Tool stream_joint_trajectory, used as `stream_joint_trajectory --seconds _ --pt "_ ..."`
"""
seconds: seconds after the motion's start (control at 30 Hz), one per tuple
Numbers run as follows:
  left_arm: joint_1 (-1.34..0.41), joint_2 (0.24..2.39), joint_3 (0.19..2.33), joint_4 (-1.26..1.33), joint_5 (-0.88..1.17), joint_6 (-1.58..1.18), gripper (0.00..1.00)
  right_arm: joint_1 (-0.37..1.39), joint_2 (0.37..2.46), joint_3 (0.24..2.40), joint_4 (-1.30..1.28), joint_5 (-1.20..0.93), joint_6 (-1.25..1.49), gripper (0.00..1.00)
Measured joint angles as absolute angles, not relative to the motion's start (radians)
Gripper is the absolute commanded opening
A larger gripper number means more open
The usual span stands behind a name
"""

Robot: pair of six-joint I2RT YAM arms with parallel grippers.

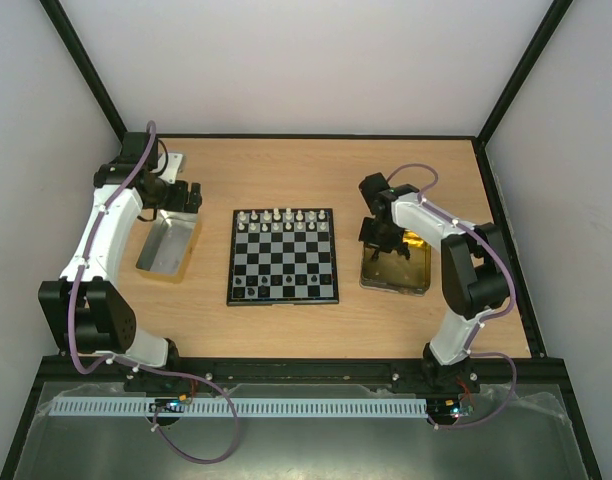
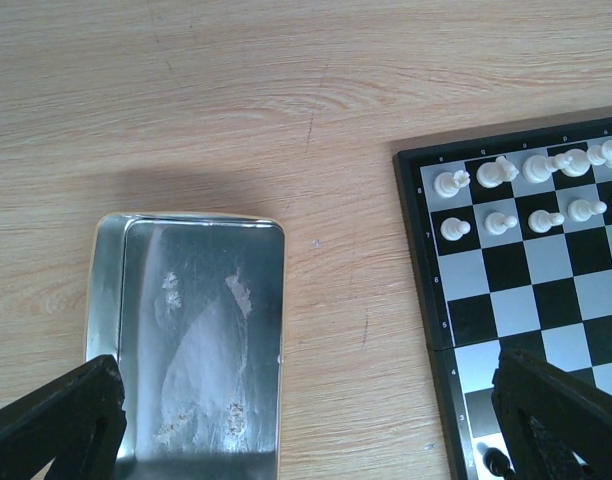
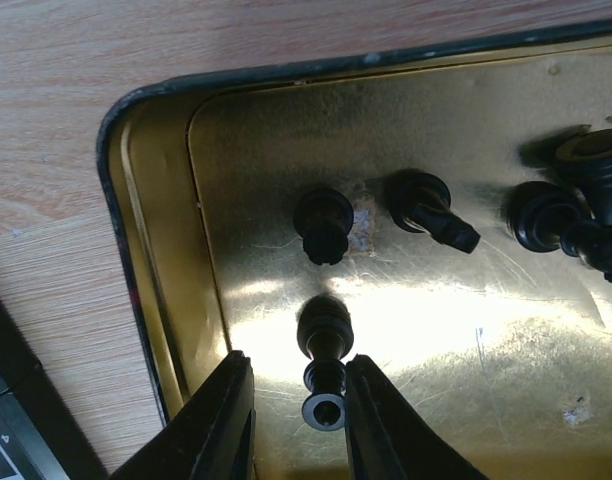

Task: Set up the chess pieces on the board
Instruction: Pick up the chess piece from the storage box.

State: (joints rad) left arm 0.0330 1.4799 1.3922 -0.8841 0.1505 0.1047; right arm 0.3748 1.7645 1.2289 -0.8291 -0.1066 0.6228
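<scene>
The board (image 1: pixel 284 256) lies mid-table. White pieces (image 1: pixel 284 220) fill its two far rows and also show in the left wrist view (image 2: pixel 498 172). A few black pieces (image 1: pixel 248 286) stand along its near side. My right gripper (image 3: pixel 296 420) is low inside the gold tray (image 3: pixel 466 340), open. Its fingers straddle a lying black piece (image 3: pixel 324 385); the right finger is against it and the left finger stands a little apart. Several more black pieces (image 3: pixel 324 225) lie in the tray. My left gripper (image 2: pixel 306 430) is wide open and empty, above the silver tray's (image 2: pixel 201 300) right edge.
The silver tray (image 1: pixel 168 245) at the left holds no pieces. The gold tray (image 1: pixel 411 275) sits right of the board, under the right gripper (image 1: pixel 378 243). The left gripper (image 1: pixel 181 197) hangs at the silver tray's far end. A black frame borders the table.
</scene>
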Motion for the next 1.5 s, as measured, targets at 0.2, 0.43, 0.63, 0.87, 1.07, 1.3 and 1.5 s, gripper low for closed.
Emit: stream_joint_trajectory --seconds 0.2,0.43,0.63,0.87,1.07,1.3,1.5 --pt "0.033 1.480 1.392 -0.885 0.146 0.105 1.00 0.370 1.765 1.220 -0.823 -0.110 0.615 0.24" --pt "0.033 1.480 1.392 -0.884 0.145 0.105 1.00 0.368 1.765 1.220 -0.822 -0.113 0.612 0.24" --pt "0.033 1.480 1.392 -0.884 0.145 0.105 1.00 0.368 1.765 1.201 -0.812 -0.117 0.612 0.24" --pt "0.033 1.480 1.392 -0.884 0.145 0.105 0.99 0.368 1.765 1.190 -0.807 -0.121 0.610 0.18" --pt "0.033 1.480 1.392 -0.884 0.145 0.105 0.99 0.368 1.765 1.190 -0.802 -0.121 0.609 0.14" --pt "0.033 1.485 1.392 -0.884 0.145 0.105 1.00 0.368 1.765 1.177 -0.799 -0.121 0.609 0.12" --pt "0.033 1.485 1.392 -0.884 0.145 0.105 0.99 0.367 1.765 1.166 -0.796 -0.120 0.609 0.09"
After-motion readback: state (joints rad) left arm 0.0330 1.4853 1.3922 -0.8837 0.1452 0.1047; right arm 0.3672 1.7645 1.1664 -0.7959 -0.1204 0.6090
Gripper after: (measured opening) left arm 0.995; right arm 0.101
